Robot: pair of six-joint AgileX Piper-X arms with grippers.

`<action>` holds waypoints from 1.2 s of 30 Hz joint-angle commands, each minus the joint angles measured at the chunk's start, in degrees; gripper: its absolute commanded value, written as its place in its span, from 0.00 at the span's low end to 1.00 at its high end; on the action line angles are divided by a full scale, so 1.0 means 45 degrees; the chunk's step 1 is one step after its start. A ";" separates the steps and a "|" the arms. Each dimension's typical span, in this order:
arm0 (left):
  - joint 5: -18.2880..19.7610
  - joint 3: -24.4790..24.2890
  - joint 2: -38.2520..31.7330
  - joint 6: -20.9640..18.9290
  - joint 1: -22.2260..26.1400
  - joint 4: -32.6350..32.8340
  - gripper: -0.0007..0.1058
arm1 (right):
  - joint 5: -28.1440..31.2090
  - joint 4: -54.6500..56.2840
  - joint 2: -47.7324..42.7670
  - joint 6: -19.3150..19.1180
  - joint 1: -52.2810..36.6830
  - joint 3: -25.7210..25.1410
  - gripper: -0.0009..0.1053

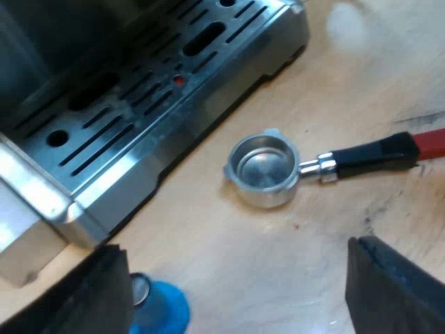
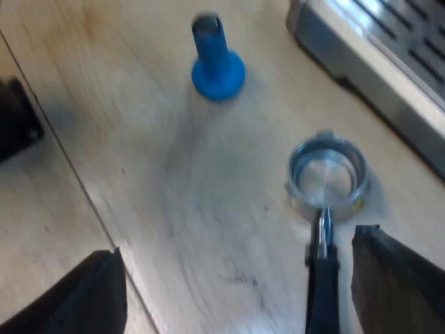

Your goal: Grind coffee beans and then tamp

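The metal holder [image 1: 263,169] lies loose on the wooden table, its basket empty and facing up, just off the espresso machine's drip tray [image 1: 149,90]. Its dark handle [image 1: 372,155] ends in red [image 1: 430,142]. A blue tamper [image 1: 158,308] stands upright on the table, close to one finger of my left gripper [image 1: 236,296], which hangs open above the table. My right gripper [image 2: 236,296] is open too, over the holder's handle [image 2: 321,282], with the holder's basket [image 2: 327,174] and the blue tamper [image 2: 215,59] beyond it. Nothing sits between either pair of fingers.
The espresso machine's slotted drip tray [image 2: 389,49] runs along one side of the holder. A black object [image 2: 15,125] sits at the table's edge, across a seam in the wood.
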 commanded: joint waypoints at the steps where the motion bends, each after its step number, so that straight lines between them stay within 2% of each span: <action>1: -0.0308 -0.0152 -0.0013 -0.0095 -0.0038 0.0159 0.63 | 0.0288 -0.1214 -0.0054 -0.0229 0.0017 0.0300 0.65; 5: -0.0308 -0.0152 -0.0013 -0.0095 -0.0038 0.0291 0.63 | 0.0360 -0.2785 -0.0054 -0.0820 0.0017 0.1087 0.65; 13: -0.0335 -0.0152 -0.0013 -0.0095 -0.0038 0.0333 0.63 | 0.0360 -0.6268 -0.0054 -0.0822 0.0017 0.3120 0.65; 19: -0.0335 -0.0152 -0.0013 -0.0095 -0.0038 0.0333 0.63 | 0.0360 -0.8133 -0.0054 -0.0822 0.0017 0.4203 0.65; 24: -0.0504 -0.0109 -0.0013 -0.0095 -0.0038 0.0333 0.63 | -0.0045 -0.8272 -0.0054 -0.0822 0.0017 0.4724 0.65; 28: -0.1502 0.0242 -0.0013 -0.0292 -0.0038 0.0333 0.63 | -0.0291 -0.8564 -0.0054 -0.0822 0.0017 0.4997 0.65; 31: -0.1492 0.0510 0.0052 -0.0801 -0.0038 0.0226 0.63 | -0.0285 -0.8838 -0.0054 -0.0822 0.0017 0.5112 0.65; 36: -0.1492 0.0509 0.0600 -0.0870 -0.0038 0.0187 0.63 | -0.0322 -0.8840 -0.0054 -0.0822 0.0017 0.5102 0.65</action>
